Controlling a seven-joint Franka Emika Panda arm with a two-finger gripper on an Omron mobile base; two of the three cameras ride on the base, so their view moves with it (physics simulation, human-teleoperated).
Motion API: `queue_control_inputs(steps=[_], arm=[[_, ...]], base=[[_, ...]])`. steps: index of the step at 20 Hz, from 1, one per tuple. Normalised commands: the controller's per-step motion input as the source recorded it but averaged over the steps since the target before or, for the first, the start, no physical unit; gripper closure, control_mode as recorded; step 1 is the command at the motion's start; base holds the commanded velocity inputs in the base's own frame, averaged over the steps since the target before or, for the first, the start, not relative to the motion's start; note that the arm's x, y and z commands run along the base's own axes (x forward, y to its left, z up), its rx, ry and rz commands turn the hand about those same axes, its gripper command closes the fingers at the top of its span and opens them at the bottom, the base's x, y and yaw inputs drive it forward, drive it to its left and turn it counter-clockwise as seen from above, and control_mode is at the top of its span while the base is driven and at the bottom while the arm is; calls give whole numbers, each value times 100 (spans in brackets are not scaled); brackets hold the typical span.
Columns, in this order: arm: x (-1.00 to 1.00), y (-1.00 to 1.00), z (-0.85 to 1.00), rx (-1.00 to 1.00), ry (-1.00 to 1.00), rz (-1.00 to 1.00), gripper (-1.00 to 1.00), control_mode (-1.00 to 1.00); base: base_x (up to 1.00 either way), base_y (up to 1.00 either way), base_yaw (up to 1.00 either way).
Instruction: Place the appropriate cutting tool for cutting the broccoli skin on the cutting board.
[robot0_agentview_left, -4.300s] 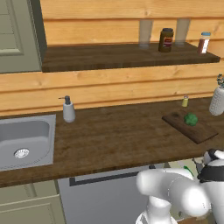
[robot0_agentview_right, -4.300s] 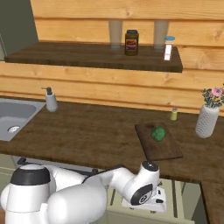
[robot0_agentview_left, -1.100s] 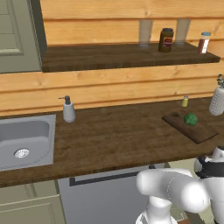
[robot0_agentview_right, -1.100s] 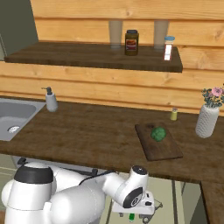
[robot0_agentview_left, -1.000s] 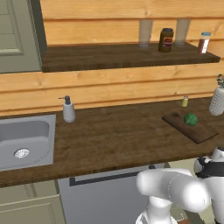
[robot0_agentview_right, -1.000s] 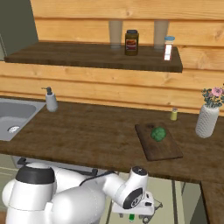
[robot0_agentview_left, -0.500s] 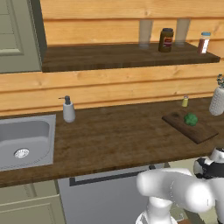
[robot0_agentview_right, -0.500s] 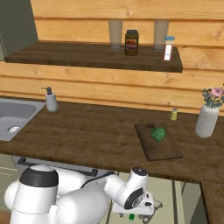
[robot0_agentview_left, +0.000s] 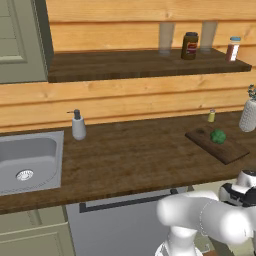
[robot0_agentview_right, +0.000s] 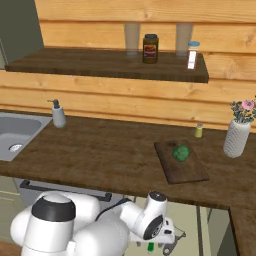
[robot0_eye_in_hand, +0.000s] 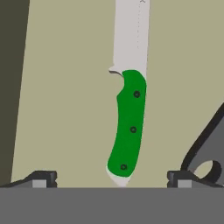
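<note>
The cutting tool (robot0_eye_in_hand: 128, 127), a knife with a green handle and a pale blade, lies flat on the beige floor of a drawer below the counter. My gripper (robot0_eye_in_hand: 111, 177) hangs just over the handle's butt end, open, with one fingertip on each side and touching nothing. In the right base view the gripper (robot0_agentview_right: 161, 241) sits low under the counter edge, with the green handle (robot0_agentview_right: 150, 246) beneath it. On the counter, the broccoli (robot0_agentview_right: 181, 152) (robot0_agentview_left: 217, 136) rests on the dark cutting board (robot0_agentview_right: 186, 173) (robot0_agentview_left: 201, 135).
A grey scissor-like tool (robot0_eye_in_hand: 209, 151) lies right beside the knife. A small yellow-green bottle (robot0_agentview_right: 199, 130) and a white vase (robot0_agentview_right: 235, 138) stand behind the board. A soap dispenser (robot0_agentview_right: 58, 113) and sink (robot0_agentview_left: 27, 160) are to the left. Jars stand on the shelf (robot0_agentview_right: 107, 62).
Since the earliest frames the hand has sunk lower under the counter edge and shifted slightly left. Over the last second it has barely moved.
</note>
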Motion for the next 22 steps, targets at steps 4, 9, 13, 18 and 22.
queue_control_inputs(steps=[4, 9, 13, 18, 22], arm=[[22, 0, -9, 0, 0, 0, -100, -100], [5, 0, -17, 0, 0, 0, -100, -100], [0, 0, -37, 0, 0, 0, -100, -100], [0, 1, -23, 0, 0, 0, -100, -100], [-3, 0, -7, 0, 0, 0, -100, -100]], base=[[0, 0, 0], [0, 0, 0], [0, 0, 0], [0, 0, 0], [0, 0, 0]])
